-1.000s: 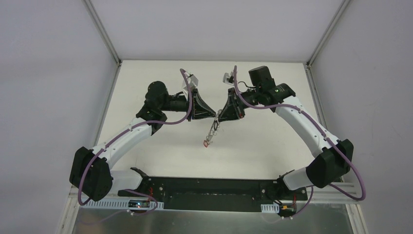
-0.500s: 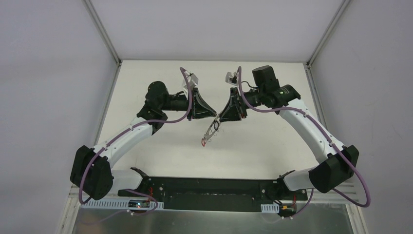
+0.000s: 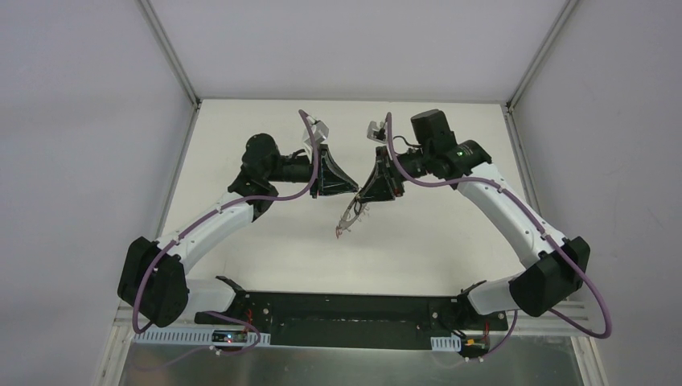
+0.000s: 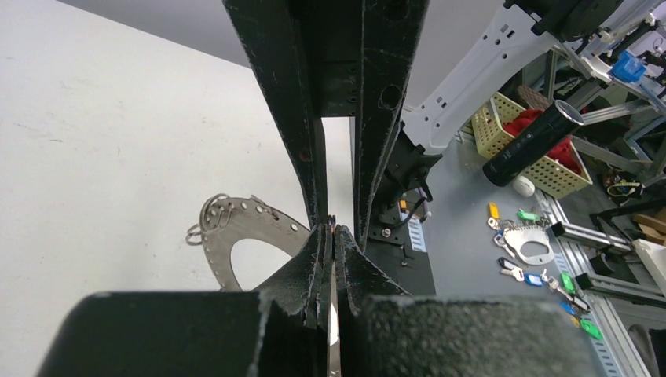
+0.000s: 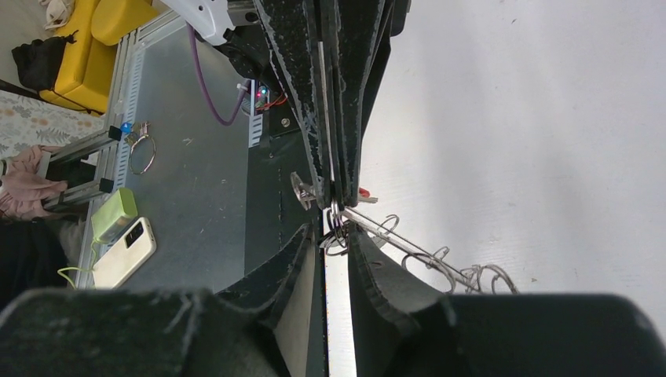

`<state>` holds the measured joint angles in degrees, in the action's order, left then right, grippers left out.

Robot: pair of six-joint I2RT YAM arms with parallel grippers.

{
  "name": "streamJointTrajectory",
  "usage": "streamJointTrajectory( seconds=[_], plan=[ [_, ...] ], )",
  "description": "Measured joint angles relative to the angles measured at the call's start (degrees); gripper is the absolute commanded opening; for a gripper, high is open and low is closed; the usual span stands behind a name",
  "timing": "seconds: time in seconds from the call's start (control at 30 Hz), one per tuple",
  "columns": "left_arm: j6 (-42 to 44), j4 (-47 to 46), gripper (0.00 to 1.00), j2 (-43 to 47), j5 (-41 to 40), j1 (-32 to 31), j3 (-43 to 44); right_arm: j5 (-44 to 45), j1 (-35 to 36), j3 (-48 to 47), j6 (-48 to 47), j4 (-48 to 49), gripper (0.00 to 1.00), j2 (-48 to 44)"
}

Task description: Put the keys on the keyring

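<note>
Both grippers meet tip to tip above the table's middle. The keyring [image 3: 351, 215], a flat grey holed ring rimmed with wire loops, hangs in the air below that meeting point. A red-headed key [image 3: 339, 235] dangles at its low end. My left gripper [image 3: 356, 193] is shut, tips [image 4: 331, 232] pinched at the keyring's [image 4: 228, 236] edge; the pinch point itself is hidden. My right gripper [image 5: 336, 228] faces it with jaws a little apart and wire loops between the tips. The keyring [image 5: 416, 247] runs edge-on past its right finger. A silver key [image 5: 302, 191] and a red bit [image 5: 363, 193] sit by the left tips.
The black base bar [image 3: 346, 310] spans the near edge, and frame posts stand at the back corners. Off the table lie a yellow basket [image 4: 550, 169], a black flashlight [image 4: 534, 141], spare coloured keys [image 4: 542, 259], a phone [image 5: 126, 251] and a green box [image 5: 114, 216].
The right arm shifted slightly out and back, and its jaws parted a little. The keyring swung slightly but still hangs at the meeting point. The left arm stayed put.
</note>
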<state>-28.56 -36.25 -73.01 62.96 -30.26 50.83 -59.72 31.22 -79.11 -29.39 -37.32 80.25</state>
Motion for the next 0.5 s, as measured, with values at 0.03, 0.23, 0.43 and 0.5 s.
streamJointTrajectory(
  seconds=[0.03,0.23,0.43,0.5],
  plan=[
    [0.0,0.0,0.00,0.0,0.0,0.0,0.0,0.1,0.1,-0.1,0.0,0.0,0.22,0.2],
    [-0.2,-0.1,0.00,-0.1,0.0,0.0,-0.1,0.5,0.4,-0.5,0.0,0.0,0.18,1.0],
    [-0.2,-0.1,0.00,-0.1,0.0,0.0,-0.3,0.7,0.4,-1.0,0.0,0.1,0.12,1.1],
    [-0.2,-0.3,0.00,-0.1,0.0,0.0,-0.5,0.9,0.4,-1.0,0.0,0.1,0.08,1.1]
  ],
)
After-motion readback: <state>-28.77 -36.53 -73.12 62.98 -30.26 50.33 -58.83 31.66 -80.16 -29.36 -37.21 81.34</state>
